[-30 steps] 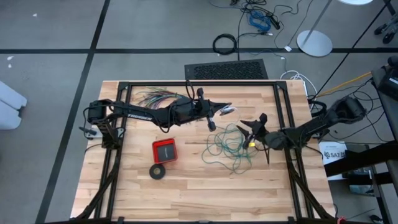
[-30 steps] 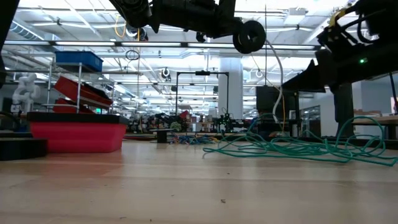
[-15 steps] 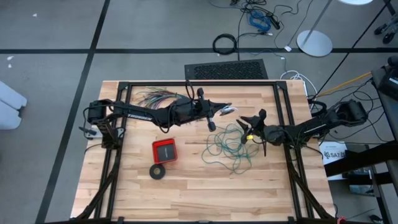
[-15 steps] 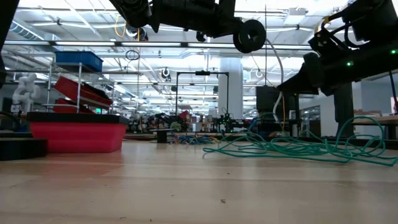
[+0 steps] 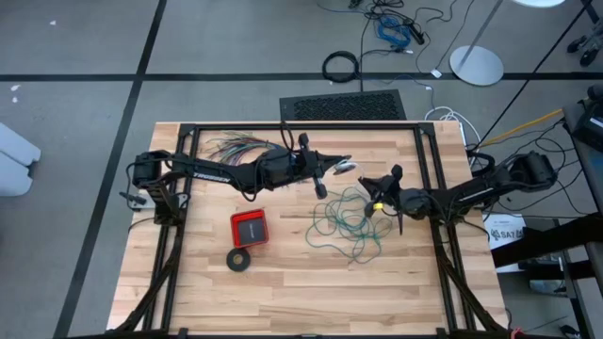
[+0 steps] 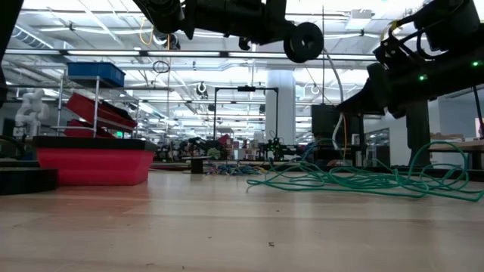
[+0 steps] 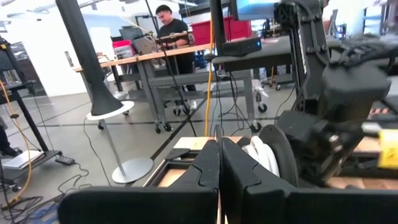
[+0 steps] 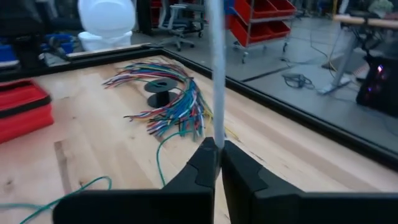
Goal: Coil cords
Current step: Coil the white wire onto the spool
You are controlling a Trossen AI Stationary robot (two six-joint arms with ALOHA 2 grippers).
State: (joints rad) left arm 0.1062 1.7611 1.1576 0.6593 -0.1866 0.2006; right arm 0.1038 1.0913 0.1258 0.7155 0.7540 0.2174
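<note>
Right gripper (image 8: 217,149) now clamped on white cord (image 8: 216,74), earlier agape, left gripper (image 7: 219,163) clenched at nine o'clock, teal wire (image 5: 347,221) unmoved

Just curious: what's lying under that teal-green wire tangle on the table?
Only the bare wooden table shows through the teal-green wire's loops. The right gripper, shut on a white cord, covers the tangle's right edge.

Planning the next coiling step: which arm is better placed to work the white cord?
Right. Its fingers are already shut on the thin white cord, next to the loose teal-green wire tangle. The left gripper is shut, farther back.
</note>
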